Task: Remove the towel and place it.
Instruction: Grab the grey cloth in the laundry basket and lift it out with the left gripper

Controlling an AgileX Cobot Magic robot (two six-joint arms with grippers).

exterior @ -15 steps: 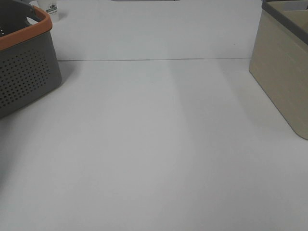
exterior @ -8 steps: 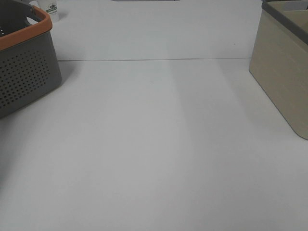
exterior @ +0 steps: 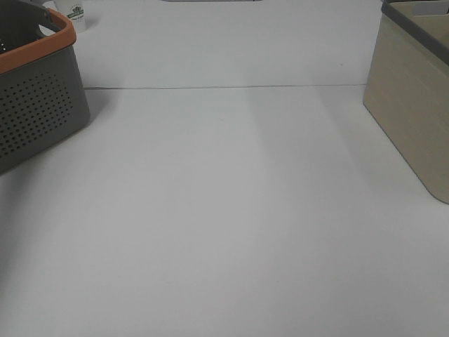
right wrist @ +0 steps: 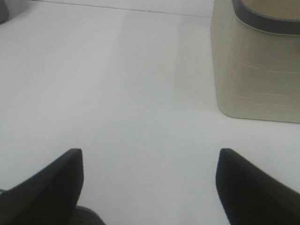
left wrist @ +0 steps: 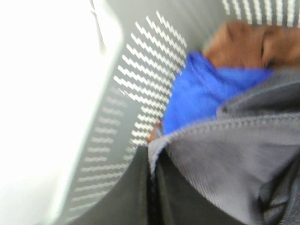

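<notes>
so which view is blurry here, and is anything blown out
Left wrist view: motion-blurred throughout, towel hem and blue cloth smeared, the area beyond the grey basket wall blown out white. Exterior high view: sharp, soft even light, faint shadow band down the table. Right wrist view: in focus, right gripper dark, soft-edged.

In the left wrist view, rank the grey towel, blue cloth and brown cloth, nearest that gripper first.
1. Grey towel, pinched in the left gripper.
2. Blue cloth, just behind the towel.
3. Brown cloth, farthest back, behind the blue.
</notes>
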